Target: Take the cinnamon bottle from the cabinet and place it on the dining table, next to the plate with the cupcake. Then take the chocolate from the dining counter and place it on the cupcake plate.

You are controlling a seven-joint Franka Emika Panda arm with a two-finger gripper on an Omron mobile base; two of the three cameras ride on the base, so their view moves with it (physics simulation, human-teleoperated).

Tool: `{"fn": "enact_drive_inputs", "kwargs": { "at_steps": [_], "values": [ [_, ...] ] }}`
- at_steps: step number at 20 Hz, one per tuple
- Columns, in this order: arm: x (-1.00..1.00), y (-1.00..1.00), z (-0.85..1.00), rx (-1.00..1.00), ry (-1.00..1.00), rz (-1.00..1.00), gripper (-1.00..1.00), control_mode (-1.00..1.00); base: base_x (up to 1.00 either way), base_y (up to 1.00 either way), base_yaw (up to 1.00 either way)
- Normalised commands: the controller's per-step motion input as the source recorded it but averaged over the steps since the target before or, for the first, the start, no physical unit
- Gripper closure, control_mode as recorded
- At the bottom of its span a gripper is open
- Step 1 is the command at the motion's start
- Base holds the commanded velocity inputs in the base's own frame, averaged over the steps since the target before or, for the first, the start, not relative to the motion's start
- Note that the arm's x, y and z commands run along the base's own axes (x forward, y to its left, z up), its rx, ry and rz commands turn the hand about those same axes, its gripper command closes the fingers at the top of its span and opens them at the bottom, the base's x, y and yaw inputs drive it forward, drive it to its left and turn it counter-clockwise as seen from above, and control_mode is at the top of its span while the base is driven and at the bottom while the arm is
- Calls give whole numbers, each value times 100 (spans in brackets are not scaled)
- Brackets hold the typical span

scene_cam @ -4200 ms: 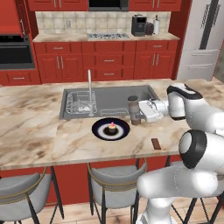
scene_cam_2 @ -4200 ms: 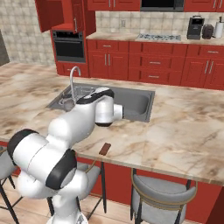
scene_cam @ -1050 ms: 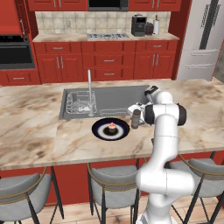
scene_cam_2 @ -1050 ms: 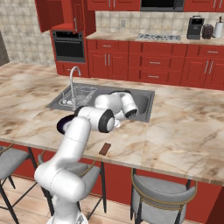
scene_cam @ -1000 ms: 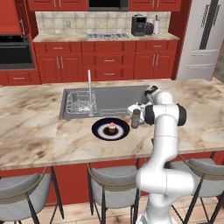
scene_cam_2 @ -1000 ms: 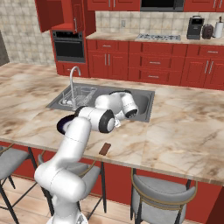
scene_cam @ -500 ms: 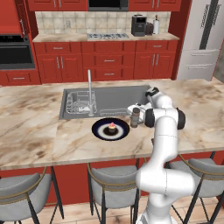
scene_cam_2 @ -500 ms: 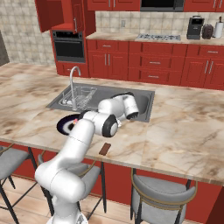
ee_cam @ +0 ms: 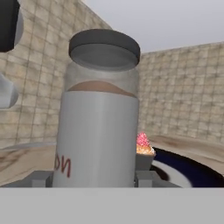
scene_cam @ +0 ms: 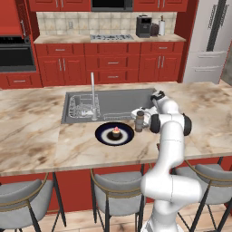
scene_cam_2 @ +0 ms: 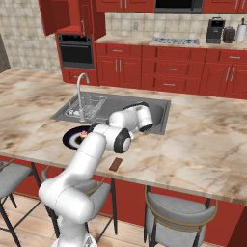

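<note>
Marble-patterned beige stone with brown veins makes up the long counter (scene_cam: 41,136), glossy red along its sides, and a steel sink (scene_cam: 108,102) with a thin upright tap is sunk into its middle. At the sink's 6 o'clock, in the left base view, lies the round dark navy plate (scene_cam: 105,137) with a paler ring, and inside that ring stands the tiny cupcake (scene_cam: 116,132), dark at the base and pink on top. At the plate's 3 o'clock, just beside its rim, the cinnamon bottle (scene_cam: 139,121) stands upright on the counter, a small cylinder with a dark flat cap. The pincer (scene_cam: 138,117) is level with the bottle, reaching in from 3 o'clock on the smooth white arm. In the hand view the bottle (ee_cam: 99,118) fills the middle: clear glass shoulder, brown powder line, pale matt label band with red lettering, and the two finger tips (ee_cam: 40,179) sit at either side of its base, so the pincer appears closed on it. In the right base view the chocolate (scene_cam_2: 116,164), a small flat dark brown bar, lies near the counter's front edge.
</note>
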Motion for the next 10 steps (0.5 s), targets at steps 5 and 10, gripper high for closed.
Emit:
{"fn": "enact_drive_inputs", "kwargs": {
  "at_steps": [5, 10],
  "values": [
    [22, 0, -36, -1, 0, -4, 100, -100, 0, 0, 0],
    [6, 0, -50, -2, -1, -3, -100, -100, 0, 0, 0]
  ]
}}
